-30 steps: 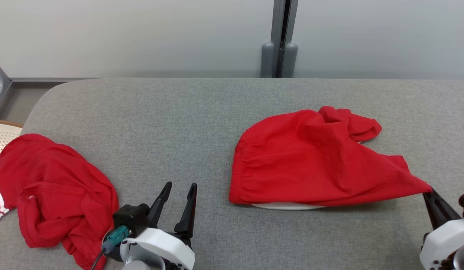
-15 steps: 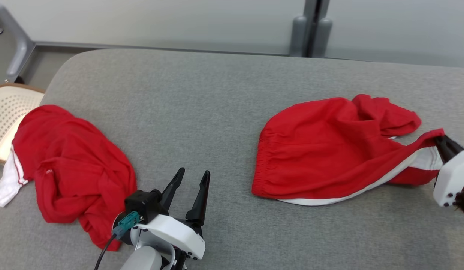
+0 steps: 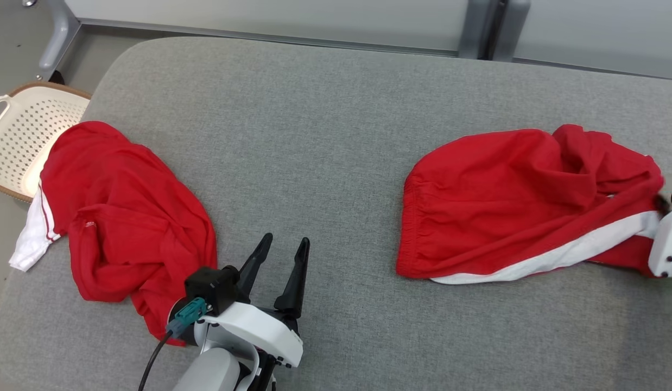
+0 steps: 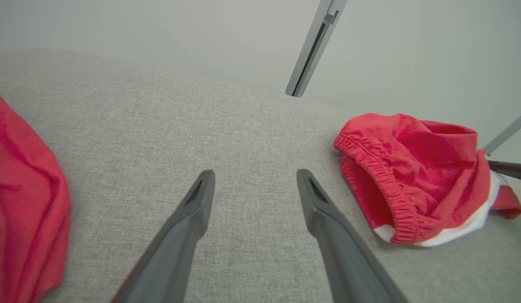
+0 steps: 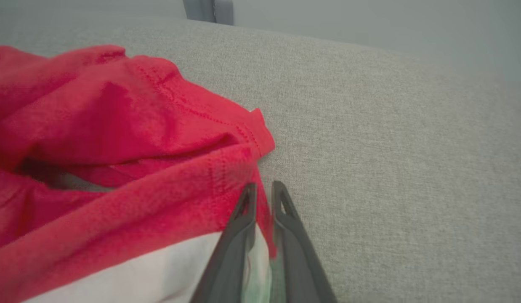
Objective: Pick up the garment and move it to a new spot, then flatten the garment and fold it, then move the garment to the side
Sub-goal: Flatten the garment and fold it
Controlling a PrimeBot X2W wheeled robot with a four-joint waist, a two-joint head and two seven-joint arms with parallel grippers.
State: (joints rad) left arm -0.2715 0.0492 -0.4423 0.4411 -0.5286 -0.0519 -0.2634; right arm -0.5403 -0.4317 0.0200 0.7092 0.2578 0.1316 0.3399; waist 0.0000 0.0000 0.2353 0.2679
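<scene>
While the left jaws idle apart, the right jaws, opening to release the garment, have flipped its hem, baring white trim, so flattening seems underway.

The garment at the right gripper is soft, matt red cloth with a white band. Under it, the table is coarse grey woven fabric. The left gripper has 2 matt dark plastic fingers and a glossy white shell.

left gripper — spread; right gripper — releasing garment
</scene>
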